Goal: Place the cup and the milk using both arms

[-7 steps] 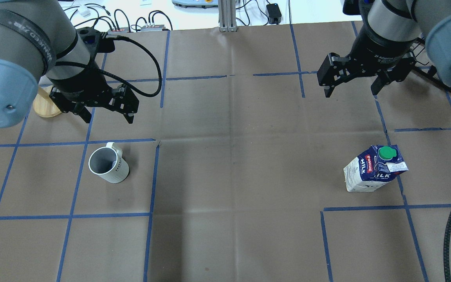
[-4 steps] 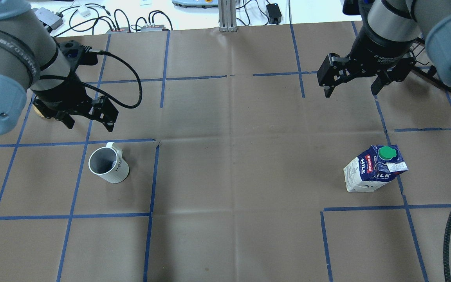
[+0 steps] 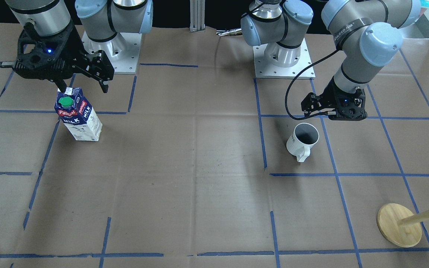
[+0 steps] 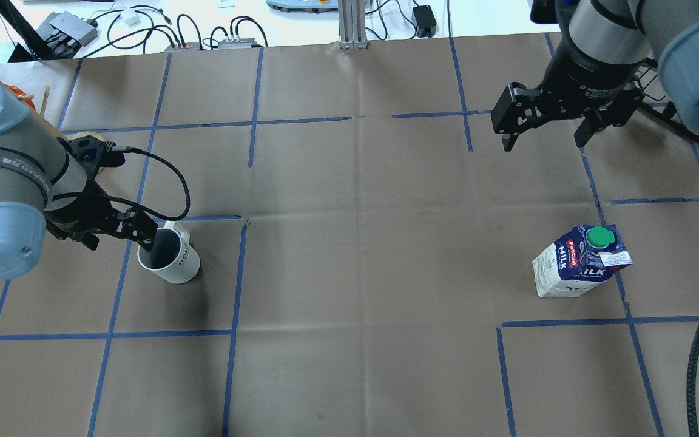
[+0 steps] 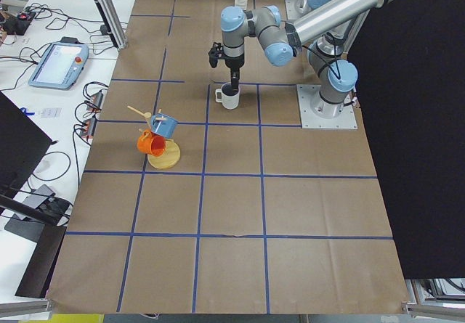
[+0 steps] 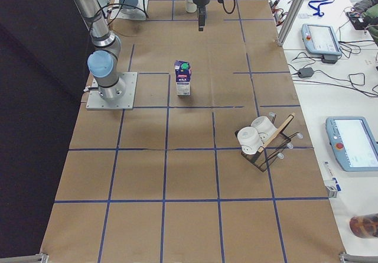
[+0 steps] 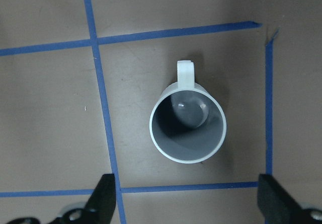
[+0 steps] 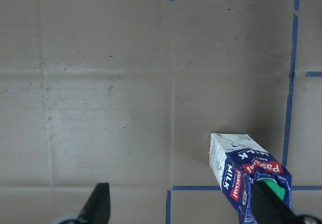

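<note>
Two open tools hang over their targets. The left tool (image 4: 120, 238) spreads wide just above the cup (image 4: 173, 267), which stands upright on the surface beneath it. The right tool (image 4: 543, 141), equally wide, hovers high, with the milk (image 4: 577, 267) below and off-centre. A misaligned descent could clip rim or gable and topple either.

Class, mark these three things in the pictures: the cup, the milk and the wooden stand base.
cup (image 7: 187, 129): left wrist view, on its grey inside.
milk (image 4: 580, 265): overhead view, on its dark blue printed side.
wooden stand base (image 3: 390, 220): front-facing view, on the round disc's bare top.
</note>
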Tool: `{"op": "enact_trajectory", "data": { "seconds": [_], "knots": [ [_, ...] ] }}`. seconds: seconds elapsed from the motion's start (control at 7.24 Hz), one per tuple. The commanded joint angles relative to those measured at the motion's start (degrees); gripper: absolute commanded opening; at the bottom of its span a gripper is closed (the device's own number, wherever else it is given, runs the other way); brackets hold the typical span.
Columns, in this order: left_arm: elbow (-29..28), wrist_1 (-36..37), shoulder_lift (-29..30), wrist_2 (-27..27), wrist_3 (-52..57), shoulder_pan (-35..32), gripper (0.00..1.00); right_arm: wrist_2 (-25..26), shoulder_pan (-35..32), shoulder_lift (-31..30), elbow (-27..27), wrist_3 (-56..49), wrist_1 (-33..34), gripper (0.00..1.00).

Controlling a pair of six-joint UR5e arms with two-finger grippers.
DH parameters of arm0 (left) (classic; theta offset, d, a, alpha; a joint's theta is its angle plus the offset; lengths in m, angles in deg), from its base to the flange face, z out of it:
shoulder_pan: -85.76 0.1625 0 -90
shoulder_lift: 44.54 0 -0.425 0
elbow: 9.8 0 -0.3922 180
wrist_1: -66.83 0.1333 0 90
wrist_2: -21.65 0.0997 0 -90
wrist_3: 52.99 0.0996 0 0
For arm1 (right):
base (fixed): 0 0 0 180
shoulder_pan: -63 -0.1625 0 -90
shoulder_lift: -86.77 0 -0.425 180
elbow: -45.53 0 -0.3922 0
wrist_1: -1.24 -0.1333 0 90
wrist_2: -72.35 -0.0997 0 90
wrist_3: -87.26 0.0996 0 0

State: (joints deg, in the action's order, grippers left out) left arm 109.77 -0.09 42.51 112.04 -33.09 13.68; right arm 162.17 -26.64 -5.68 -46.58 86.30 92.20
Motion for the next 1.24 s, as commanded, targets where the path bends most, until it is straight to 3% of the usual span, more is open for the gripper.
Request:
{"op": "enact_trajectory", "data": {
  "seconds": [0.0, 0.14, 0.69, 0.97, 1.11],
  "knots": [
    [2.23, 9.04, 3.19, -1.09, 2.05, 0.28, 0.99, 0.0, 0.0, -0.09, 0.0, 0.0, 0.0, 1.0],
    [2.33, 12.48, 5.39, -1.01, 2.24, 0.28, 0.99, -0.09, 0.0, -0.09, -0.09, 0.08, 0.0, 1.0],
    [2.68, 11.82, 6.46, 0.92, 2.15, 0.37, 0.93, -0.09, 0.0, -0.18, -0.09, 0.0, -0.09, 1.0],
    [3.12, 11.81, 7.86, 0.93, 1.98, 0.37, 0.79, -0.09, 0.0, -0.18, 0.0, 0.08, -0.09, 1.0],
    [3.21, 11.73, 8.74, 0.84, 2.06, 1.24, 0.65, -0.09, 0.0, -0.18, 0.0, 0.08, -0.09, 1.0]
  ]
}}
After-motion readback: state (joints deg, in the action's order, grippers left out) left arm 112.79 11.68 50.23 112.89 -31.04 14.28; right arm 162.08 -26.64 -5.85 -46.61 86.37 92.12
